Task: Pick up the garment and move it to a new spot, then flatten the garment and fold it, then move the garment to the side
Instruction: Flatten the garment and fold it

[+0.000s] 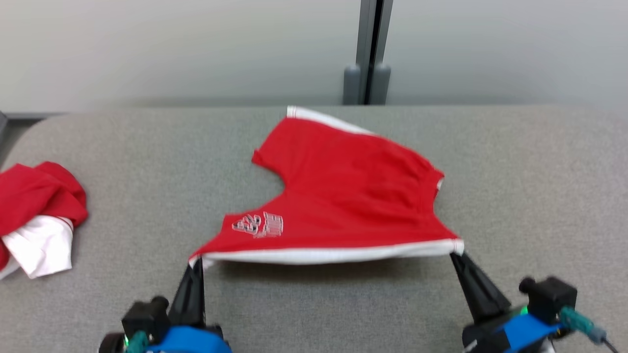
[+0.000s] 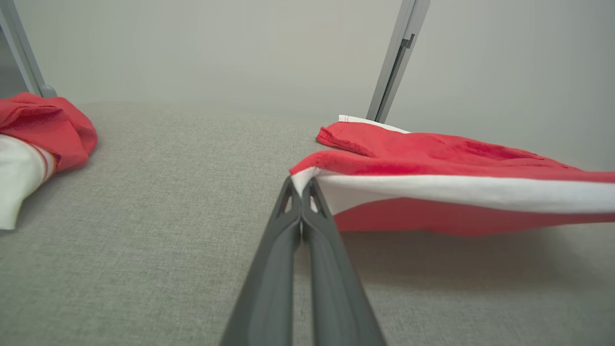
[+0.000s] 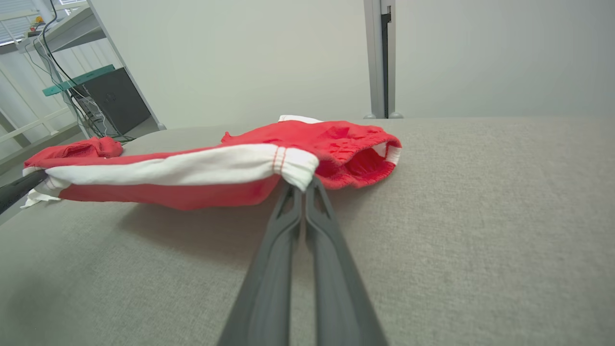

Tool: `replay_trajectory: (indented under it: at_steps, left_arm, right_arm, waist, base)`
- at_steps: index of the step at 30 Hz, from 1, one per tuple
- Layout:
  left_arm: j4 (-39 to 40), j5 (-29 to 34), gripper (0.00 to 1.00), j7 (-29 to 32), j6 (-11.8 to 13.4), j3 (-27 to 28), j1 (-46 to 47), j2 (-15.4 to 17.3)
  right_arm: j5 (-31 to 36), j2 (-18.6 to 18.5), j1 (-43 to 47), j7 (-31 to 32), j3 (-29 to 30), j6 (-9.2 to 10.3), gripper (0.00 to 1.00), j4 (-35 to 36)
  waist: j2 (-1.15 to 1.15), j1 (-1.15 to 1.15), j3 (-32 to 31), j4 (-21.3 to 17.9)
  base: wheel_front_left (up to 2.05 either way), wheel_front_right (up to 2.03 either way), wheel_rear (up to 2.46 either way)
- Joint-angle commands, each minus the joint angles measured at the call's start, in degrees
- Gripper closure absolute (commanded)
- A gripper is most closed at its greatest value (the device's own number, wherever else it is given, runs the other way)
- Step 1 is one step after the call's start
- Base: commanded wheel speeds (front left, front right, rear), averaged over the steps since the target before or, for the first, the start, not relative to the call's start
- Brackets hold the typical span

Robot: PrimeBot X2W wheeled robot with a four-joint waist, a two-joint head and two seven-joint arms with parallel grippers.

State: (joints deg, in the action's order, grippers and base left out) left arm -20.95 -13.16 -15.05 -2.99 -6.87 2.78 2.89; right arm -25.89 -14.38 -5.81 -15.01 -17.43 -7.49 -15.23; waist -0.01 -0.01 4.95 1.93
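Note:
Red shorts (image 1: 343, 191) with a white side stripe and a small white logo are stretched out over the grey table, their near edge lifted off the surface. My left gripper (image 1: 197, 262) is shut on the near left corner of the shorts (image 2: 432, 158); the pinch shows in the left wrist view at my left gripper (image 2: 301, 185). At the near right corner my right gripper (image 1: 456, 255) is shut on the white stripe end, seen close up where my right gripper (image 3: 302, 185) holds the shorts (image 3: 192, 168). The far part of the garment rests on the table.
A second crumpled red and white garment (image 1: 37, 215) lies at the table's left edge, seen too as a heap (image 2: 33, 139). The grey padded table (image 1: 530, 196) ends at a pale wall with a grey post (image 1: 368, 54). Shelving and cables (image 3: 72, 72) stand beyond the left side.

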Motion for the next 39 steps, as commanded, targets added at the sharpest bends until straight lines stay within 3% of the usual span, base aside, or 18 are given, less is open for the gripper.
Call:
replay_trajectory:
  at_steps: [1, 8, 14, 22, 32, 39]
  left_arm:
    - [0.4, 0.0, 1.00, -0.2, 0.1, -0.3, -0.7, 0.0]
    - [4.6, 1.5, 1.00, -0.2, -0.2, -1.2, -9.1, 0.0]
    - [6.0, 3.8, 1.00, -0.2, -0.6, -0.4, -7.4, 0.0]
    - [0.1, 6.9, 1.00, -0.2, -2.1, -0.9, 8.0, 1.0]
    - [-14.9, 9.8, 1.00, -0.1, -3.9, -2.7, 33.7, 6.7]
    - [-24.5, 10.3, 1.00, 1.3, -4.5, -6.0, 46.3, 10.2]
  right_arm:
    - [-0.1, -0.2, 1.1, -0.2, 0.1, -0.01, 1.00, 0.4]
    - [-1.5, -1.2, 10.2, -0.2, 0.9, -0.01, 1.00, 4.5]
    - [-1.9, -0.6, 10.9, -0.2, 1.0, -0.01, 1.00, 5.7]
    - [-3.1, 2.6, 0.3, -0.2, 0.9, -0.01, 1.00, 1.8]
    - [-5.3, 7.4, -15.6, -0.2, -0.6, -0.01, 1.00, -4.3]
    - [-7.0, 10.4, -22.9, -0.2, -1.3, -0.01, 1.00, -6.2]
  waist:
    - [0.01, 0.01, -1.3, -1.1]
    - [0.01, 0.01, -4.7, -0.8]
    - [0.01, 0.01, -4.0, -1.0]
    - [0.01, 0.01, 2.7, -3.5]
    - [0.01, 0.01, 14.4, -9.8]
    - [0.01, 0.01, 19.9, -14.5]
  base:
    - [0.00, 0.00, 0.00]
    - [0.00, 0.00, 0.00]
    - [0.00, 0.00, 0.00]
    - [0.00, 0.00, 0.00]
    - [0.00, 0.00, 0.00]
    - [0.00, 0.00, 0.00]
